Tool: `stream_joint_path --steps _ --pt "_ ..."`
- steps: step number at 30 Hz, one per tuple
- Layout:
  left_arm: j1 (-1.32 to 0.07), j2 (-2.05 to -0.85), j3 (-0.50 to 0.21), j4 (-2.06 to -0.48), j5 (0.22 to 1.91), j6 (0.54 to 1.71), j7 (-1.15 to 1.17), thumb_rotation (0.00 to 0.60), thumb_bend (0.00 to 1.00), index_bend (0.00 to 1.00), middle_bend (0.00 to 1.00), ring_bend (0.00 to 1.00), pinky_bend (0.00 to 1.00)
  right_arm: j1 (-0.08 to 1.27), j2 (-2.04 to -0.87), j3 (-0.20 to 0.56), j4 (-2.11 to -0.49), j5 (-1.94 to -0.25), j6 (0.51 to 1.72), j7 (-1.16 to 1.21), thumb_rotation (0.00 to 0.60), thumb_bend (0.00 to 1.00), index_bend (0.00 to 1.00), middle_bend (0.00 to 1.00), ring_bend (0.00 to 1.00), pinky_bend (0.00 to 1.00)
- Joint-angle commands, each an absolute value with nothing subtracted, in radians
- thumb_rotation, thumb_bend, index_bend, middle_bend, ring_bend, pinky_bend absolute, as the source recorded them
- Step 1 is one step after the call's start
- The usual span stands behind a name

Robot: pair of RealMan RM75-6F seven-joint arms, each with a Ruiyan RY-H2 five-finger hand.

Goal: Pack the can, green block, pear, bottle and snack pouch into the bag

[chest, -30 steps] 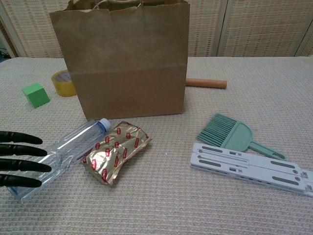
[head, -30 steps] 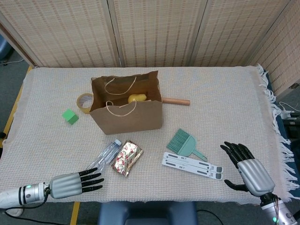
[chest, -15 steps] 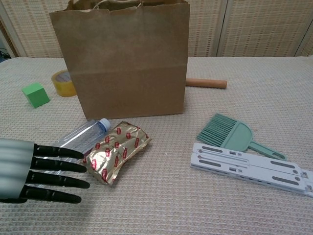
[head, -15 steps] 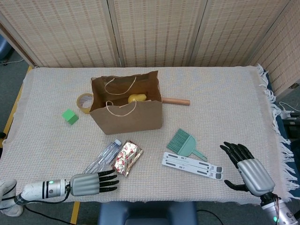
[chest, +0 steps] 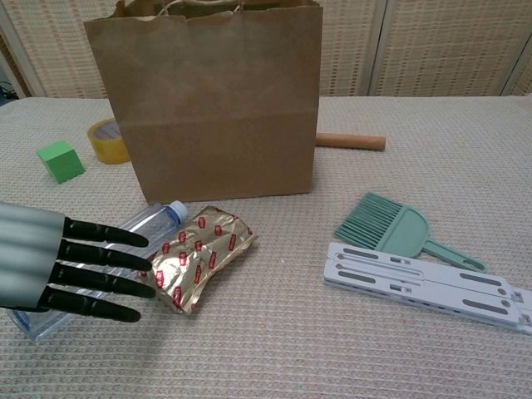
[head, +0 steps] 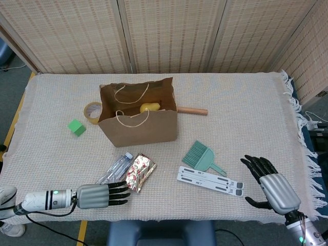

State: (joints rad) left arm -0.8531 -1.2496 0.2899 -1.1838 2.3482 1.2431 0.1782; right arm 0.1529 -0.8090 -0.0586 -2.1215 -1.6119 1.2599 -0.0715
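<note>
Two hands: we have the left hand [head: 100, 195] low at the near desk edge with fingers straight and spread, holding nothing; the right hand [head: 271, 187] waits far off at the near right corner, fingers apart, also holding nothing.
Bottle: the clear bottle [head: 116, 168] lies flat on the desk [head: 246, 113], cap toward the bag, base toward our left hand; in the chest view the fingers [chest: 100, 258] lie over its lower half, though we cannot tell whether they touch it.
Key relation: the bottle's long axis runs diagonally from near-left to far-right, at a slant to the left forearm, so the fingers point obliquely across it, not along it. We judge the left hand must turn to wrap the body crosswise.
Snack pouch: the gold pouch [head: 138, 172] lies just beside the bottle on its right, fingertips close to its near end.
Nearer arm: the left, plainly, for bottle and pouch alike.
Bag: the brown paper bag [head: 138, 125] stands upright and open beyond both, with the pear [head: 149, 107] already inside.
Green block: the block [head: 77, 127] sits left of the bag, near a tape roll [head: 93, 111].
Can: we see none.
</note>
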Motion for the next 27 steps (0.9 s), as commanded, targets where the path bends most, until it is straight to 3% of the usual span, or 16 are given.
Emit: stream_joint_path --steps 1,10,27 --pt "-0.865 -1.257 0.285 -1.166 2.340 1.228 0.183 0.600 0.37 0.00 0.00 0.00 0.06 0.152 -0.809 -0.060 -2.122 -1.614 1.261 -0.073 0.600 0.10 0.00 0.00 0.00 0.00" --pt "-0.895 -1.290 0.250 -1.086 2.277 1.198 0.163 0.600 0.37 0.00 0.00 0.00 0.06 0.154 -0.815 -0.057 -2.120 -1.602 1.258 -0.083 0.600 0.10 0.00 0.00 0.00 0.00" --pt "-0.911 -1.308 0.250 -0.955 2.213 1.209 0.149 0.600 0.37 0.00 0.00 0.00 0.06 0.159 -0.817 -0.052 -2.121 -1.580 1.251 -0.093 0.600 0.10 0.00 0.00 0.00 0.00"
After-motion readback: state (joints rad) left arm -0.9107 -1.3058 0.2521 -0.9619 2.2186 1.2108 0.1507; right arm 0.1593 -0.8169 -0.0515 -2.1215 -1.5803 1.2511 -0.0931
